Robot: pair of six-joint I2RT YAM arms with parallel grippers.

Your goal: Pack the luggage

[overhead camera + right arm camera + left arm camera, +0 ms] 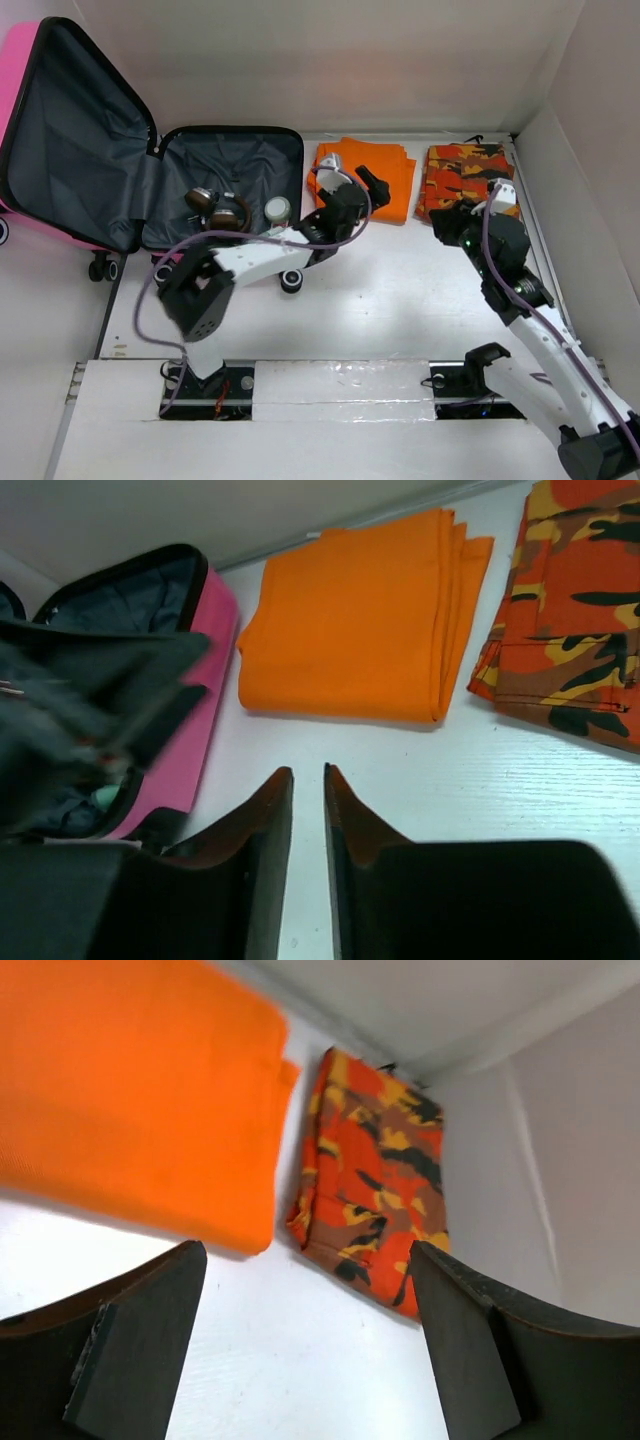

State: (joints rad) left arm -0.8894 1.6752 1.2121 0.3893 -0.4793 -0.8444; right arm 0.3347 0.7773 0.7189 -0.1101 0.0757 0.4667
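The luggage (pixel 90 130) lies open at the far left of the counter (pixel 400 290). Its lid is propped up and leans off to the left, and its base lies flat with its mouth facing up. The shell is glossy hot pink (from the right wrist only one pink wall (pixel 195 730) shows). The rim is trimmed in black, the lining is dark grey and creased, and small black wheels (pixel 100 268) sit at the near edge. Inside the base are brown headphones (pixel 218 207) and, just beside them, a small jar (pixel 277 209) with a pale lid.

Only a narrow strip of bare counter separates the base's right wall from a folded orange cloth (pixel 395 185). Another strip separates that cloth from a folded camouflage cloth (pixel 465 165), which sits close to the back corner and the right-hand wall panel. In front of both cloths the white counter runs open toward the arm bases.

The left arm reaches across the near edge of the base. Its left pincer (pixel 380 188) is over the orange cloth with its fingers (pixel 150 1340) spread wide and nothing between them. The right pincer (pixel 455 225) hangs by the near left corner of the camouflage cloth. Its tips are drawn almost together, with only a thin slit between them (pixel 308 772), and they pinch nothing.
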